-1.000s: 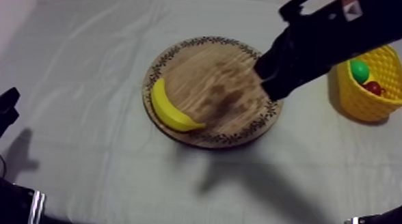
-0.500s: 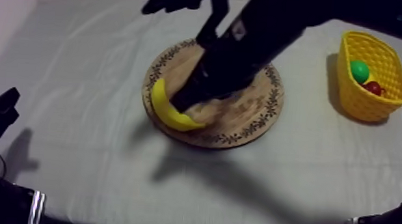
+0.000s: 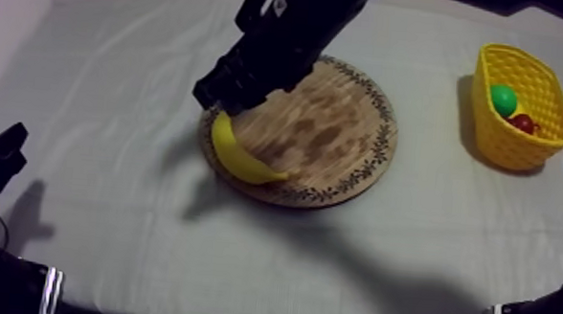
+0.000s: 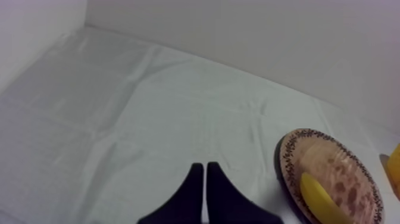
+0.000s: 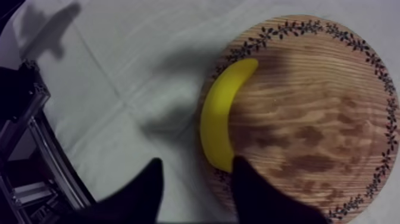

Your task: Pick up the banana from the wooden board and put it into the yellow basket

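While our right gripper point(image 3: 215, 96) hovers over the left rim of the wooden board point(image 3: 339, 139), its fingers stand wide apart, gripping nothing. The banana point(image 3: 240, 156) lies curved along that rim. We judge the grasp not yet begun: the jaws should straddle the banana's thick middle crosswise, descend squarely, and close gently lest it roll off. Our left gripper point(image 4: 205, 179) rests closed, a narrow wedge. The yellow basket point(image 3: 521, 149) stands well apart.

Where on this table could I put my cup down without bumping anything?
The cloth between the resting left gripper and the board is bare, as is the near strip before the board and the gap toward the basket. Crowded: the board's left edge, where the open right gripper hangs over the banana.
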